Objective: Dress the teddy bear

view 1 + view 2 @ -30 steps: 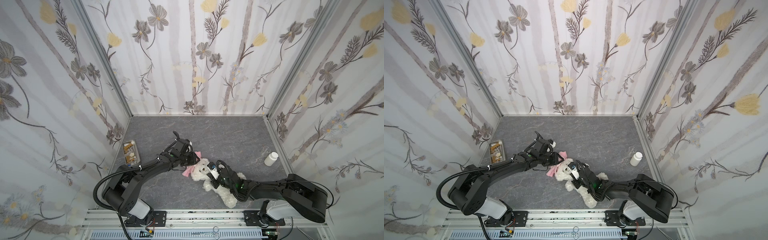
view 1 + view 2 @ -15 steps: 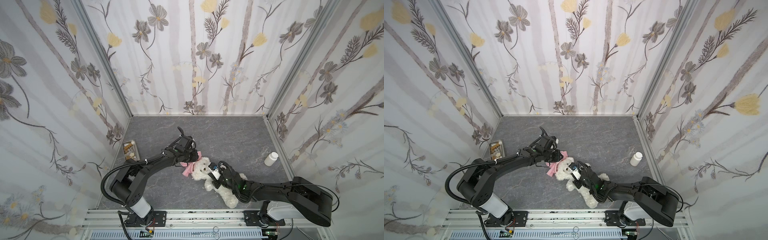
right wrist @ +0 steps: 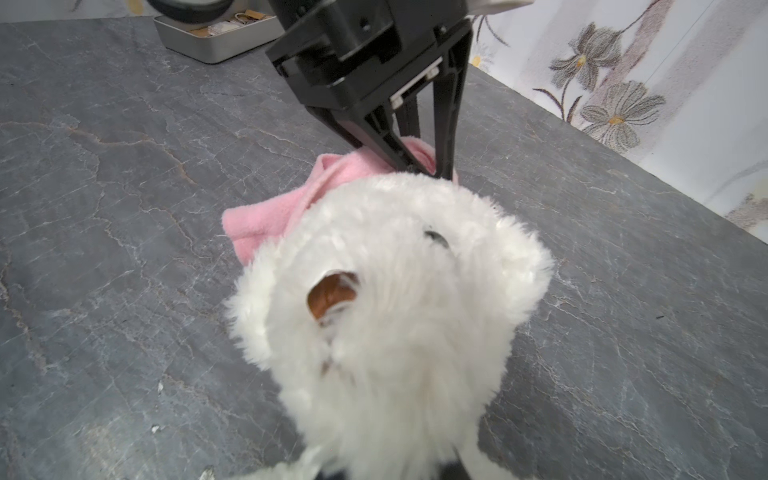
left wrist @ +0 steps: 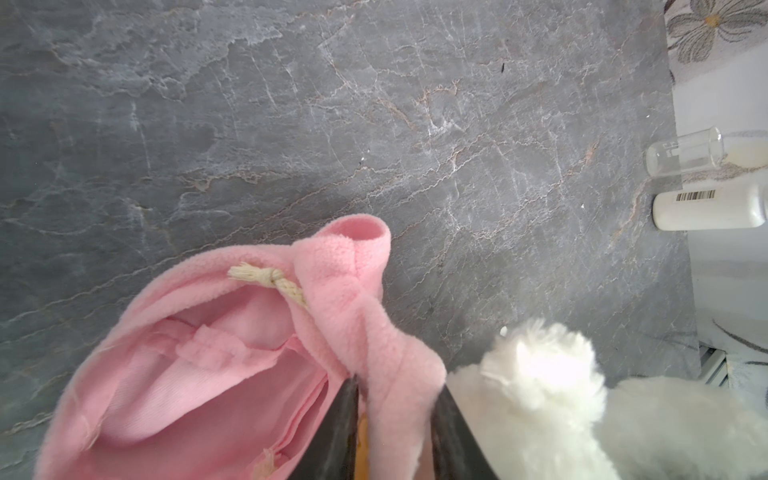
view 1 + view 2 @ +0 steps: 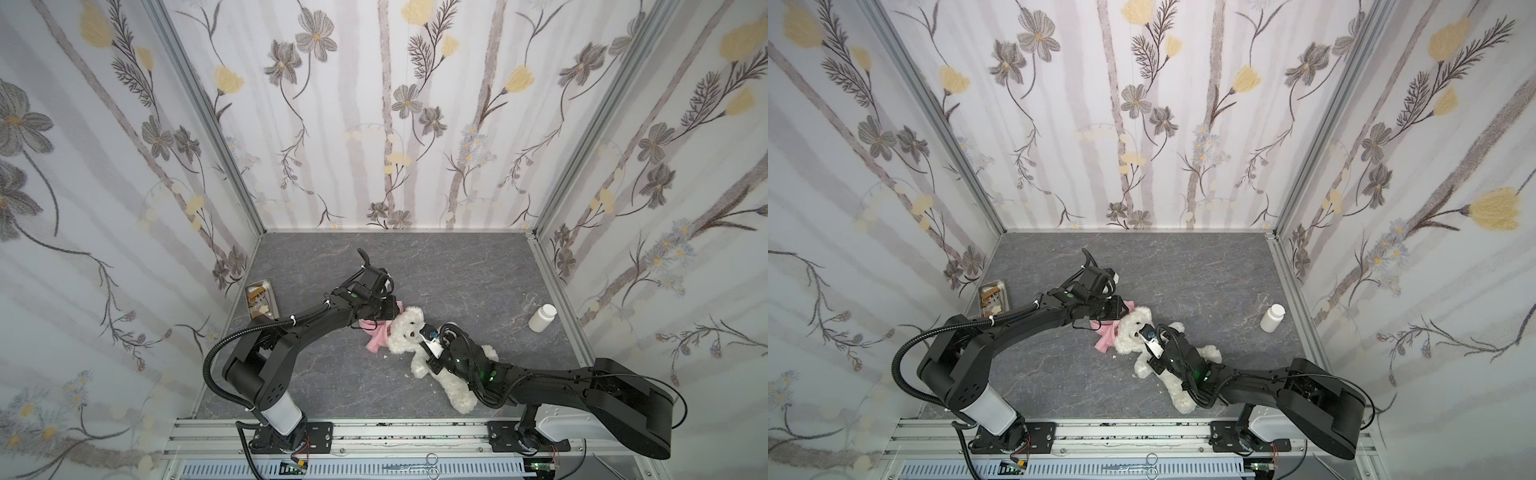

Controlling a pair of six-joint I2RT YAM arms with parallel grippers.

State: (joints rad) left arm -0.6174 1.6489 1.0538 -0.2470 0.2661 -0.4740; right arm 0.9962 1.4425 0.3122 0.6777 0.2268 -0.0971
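On pink hoodie [image 4: 199,374]: left gripper [image 4: 395,388], not yet tight.

You get soft, even, bright light in both top views; shadows faint. Walls [image 5: 83,208] bend near left and right frame edges. Left wrist view: teddy bear [image 4: 540,374] fur glares white, blurry. Right wrist view: close fur blurry too.

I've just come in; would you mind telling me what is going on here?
Two robot arms are dressing a toy. The left claw has its part-open fingers around a fold of the pink hoodie, which lies bunched on the grey table beside the head of the teddy bear. The right claw appears to grip the teddy bear, which lies face up, at its chest. The hoodie is not on it yet.
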